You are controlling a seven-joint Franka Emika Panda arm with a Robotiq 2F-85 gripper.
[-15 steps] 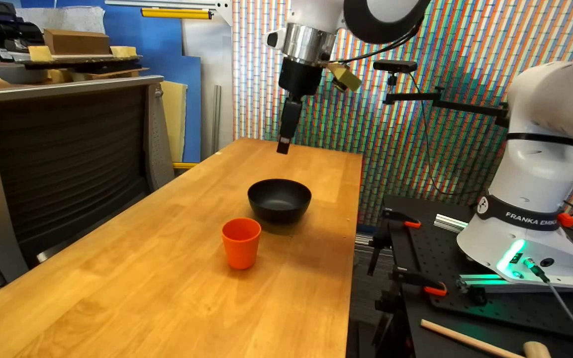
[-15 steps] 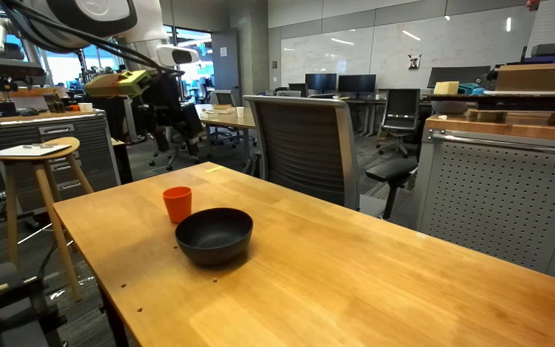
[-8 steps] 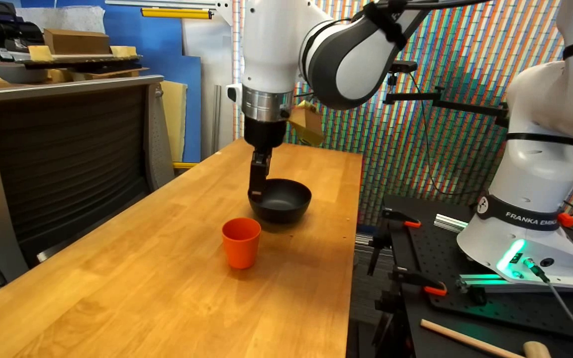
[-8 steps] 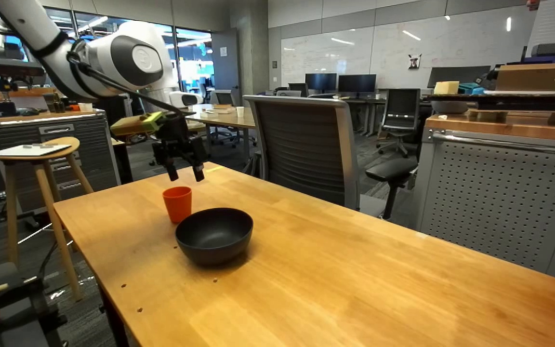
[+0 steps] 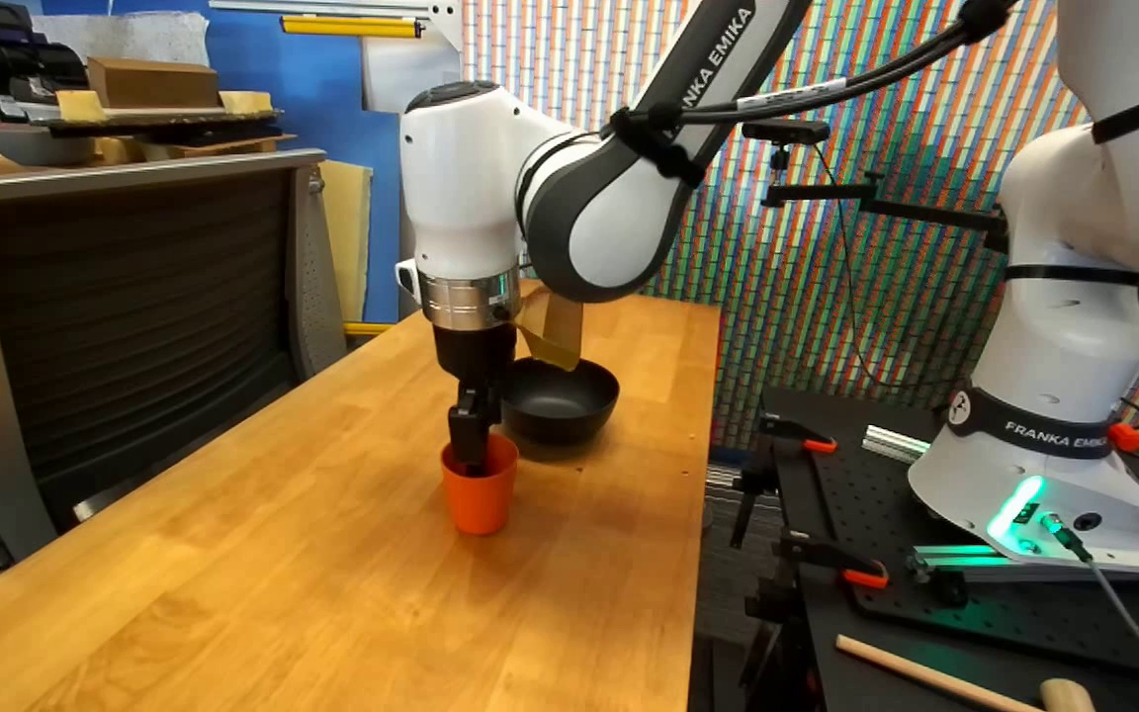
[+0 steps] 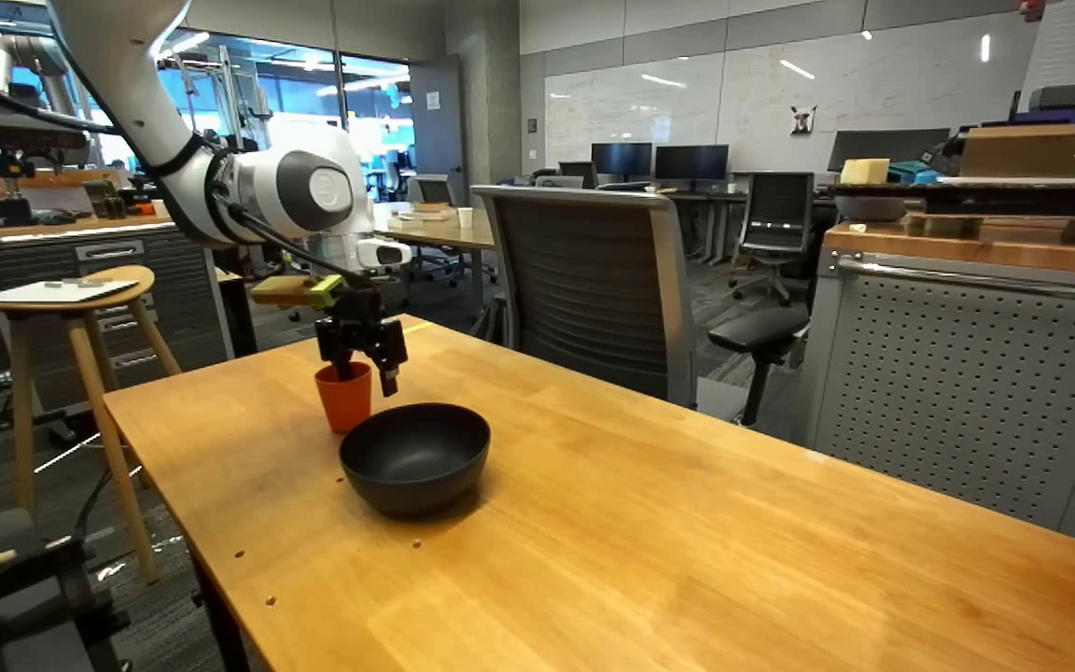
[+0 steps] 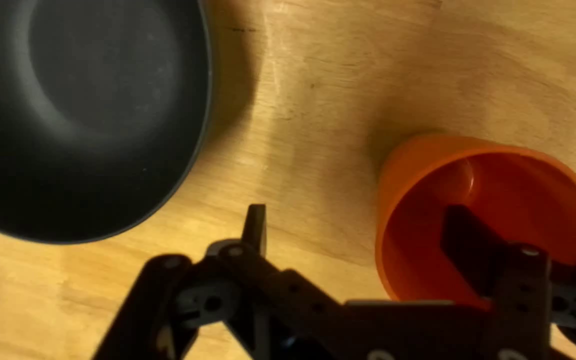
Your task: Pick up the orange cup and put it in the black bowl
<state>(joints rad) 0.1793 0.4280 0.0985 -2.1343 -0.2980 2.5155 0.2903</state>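
Orange plastic cup (image 5: 481, 500) stood with the gripper (image 7: 356, 210) spread astride its wall, one finger (image 7: 473, 247) inside; centring it before pinching seemed best.

Table (image 5: 530, 613): bright, warm-toned in both exterior views.
Windows (image 6: 300, 84): glowing blue-white at 10 o'clock in an exterior view.
Whiteboard (image 6: 761, 89): glare streaks at 1 o'clock there.
Robot base (image 5: 1074, 489): green glow at 4 o'clock in an exterior view.
Black bowl (image 7: 83, 110): in the wrist view, shadow on its 3 o'clock side.
Orange cup (image 7: 528, 200): shadow toward 11 o'clock, dim red inside.
Gripper (image 7: 355, 215): blurred and nearly black.
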